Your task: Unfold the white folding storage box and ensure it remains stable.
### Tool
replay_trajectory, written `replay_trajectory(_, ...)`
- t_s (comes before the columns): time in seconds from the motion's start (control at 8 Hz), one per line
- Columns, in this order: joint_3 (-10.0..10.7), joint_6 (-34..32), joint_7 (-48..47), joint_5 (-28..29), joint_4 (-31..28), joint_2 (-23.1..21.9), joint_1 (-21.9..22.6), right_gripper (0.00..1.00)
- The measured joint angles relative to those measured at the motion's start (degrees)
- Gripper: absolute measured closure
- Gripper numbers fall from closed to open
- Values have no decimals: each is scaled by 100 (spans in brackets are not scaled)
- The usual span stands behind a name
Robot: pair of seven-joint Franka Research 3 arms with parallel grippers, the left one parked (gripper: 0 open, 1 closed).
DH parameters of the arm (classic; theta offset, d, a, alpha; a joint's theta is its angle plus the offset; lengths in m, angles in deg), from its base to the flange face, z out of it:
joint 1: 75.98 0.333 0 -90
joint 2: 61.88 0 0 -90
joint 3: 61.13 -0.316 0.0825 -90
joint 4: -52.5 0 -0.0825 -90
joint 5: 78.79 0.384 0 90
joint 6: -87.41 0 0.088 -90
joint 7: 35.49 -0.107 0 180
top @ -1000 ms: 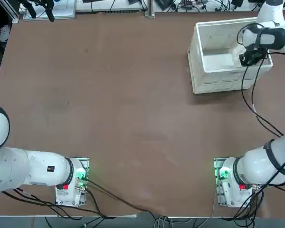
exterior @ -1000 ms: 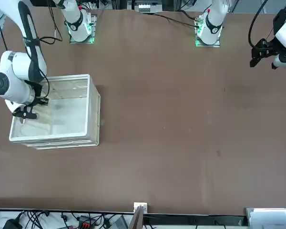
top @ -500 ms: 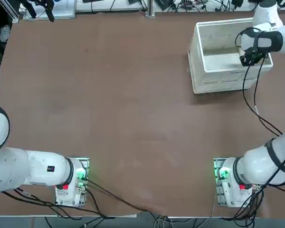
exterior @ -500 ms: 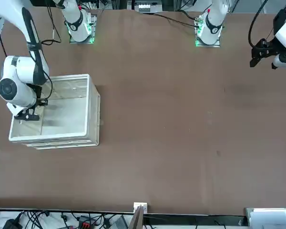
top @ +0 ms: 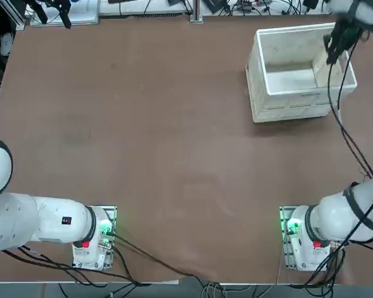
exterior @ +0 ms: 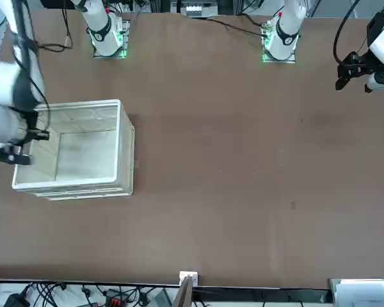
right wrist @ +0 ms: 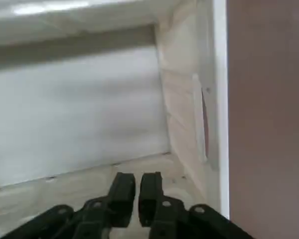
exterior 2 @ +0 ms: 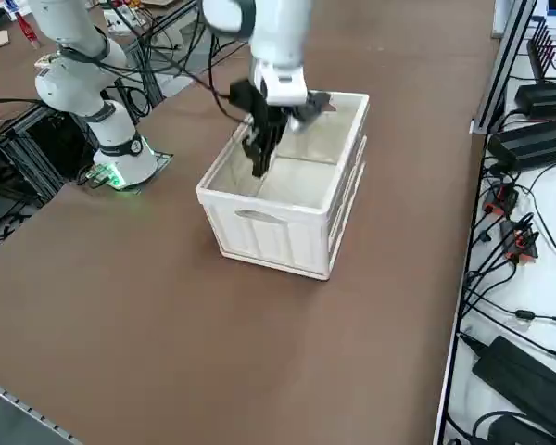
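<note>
From overhead, the white box [top: 295, 69] stands opened out at the far right of the table [top: 143, 124], with the right gripper [top: 333, 48] above its right wall.

From the front, all four walls stand upright and the floor panel lies flat.

From the side, the gripper hangs over the box's inside, near one end wall [exterior 2: 276, 227].

At the wrist, the fingers [right wrist: 123, 191] are slightly apart with nothing between them.

The box looks light, thin-walled plastic on hinges, likely to slide or fold if pushed; the stiff top rim seems the safest place to grip.
</note>
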Motion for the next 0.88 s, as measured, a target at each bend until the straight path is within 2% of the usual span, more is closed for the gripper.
replay_trajectory(0.12, -34, -204, 14, 240, 219, -225, 0, 67)
replay_trajectory(0.5, -52, -832, 21, 751, 639, -691, -8, 8)
replay_trajectory(0.62, -70, -918, 25, 787, 701, -853, -2, 0)
replay_trajectory(0.88, -161, -1015, 5, 807, 852, -1174, 120, 0)
